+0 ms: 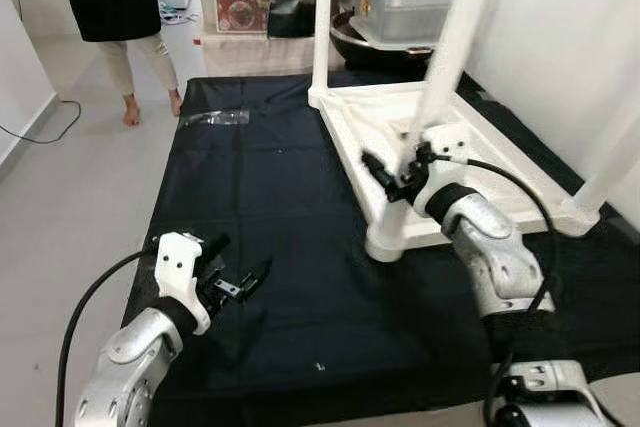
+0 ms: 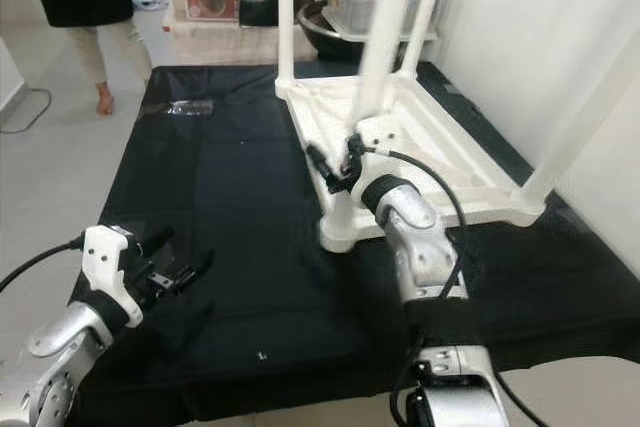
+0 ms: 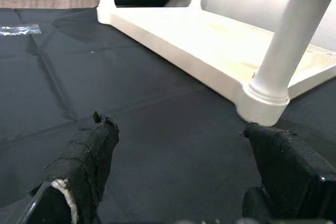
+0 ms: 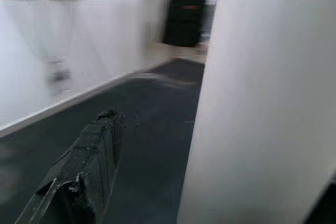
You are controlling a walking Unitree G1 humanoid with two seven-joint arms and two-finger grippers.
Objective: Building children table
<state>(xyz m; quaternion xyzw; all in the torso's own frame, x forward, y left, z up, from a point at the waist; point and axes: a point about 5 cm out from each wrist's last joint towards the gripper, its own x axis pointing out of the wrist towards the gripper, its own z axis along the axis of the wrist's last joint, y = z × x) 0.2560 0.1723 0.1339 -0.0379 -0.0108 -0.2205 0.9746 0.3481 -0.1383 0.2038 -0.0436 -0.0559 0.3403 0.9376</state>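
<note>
My R gripper (image 1: 392, 175) is open against the table (image 1: 470, 172) leg (image 1: 450, 47) at mat (image 1: 270, 227) centre; L gripper (image 1: 240, 282) fingers apart, near front-left corner.

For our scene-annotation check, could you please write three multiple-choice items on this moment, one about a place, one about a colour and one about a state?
1. Where is the right gripper?
A. At the near leg of the upturned table
B. Resting on the grey floor
C. Beside the clear plastic bag

2. What colour is the cloth under the table?
A. White
B. Black
C. Green

3. How are the left gripper's fingers?
A. Shut on a screw
B. Shut on a table leg
C. Open, holding nothing

Answers:
1. A: the gripper sits against the near leg of the white table, just above its corner socket.
2. B: the cloth is black.
3. C: in the left wrist view the fingers stand apart above bare cloth.
</note>
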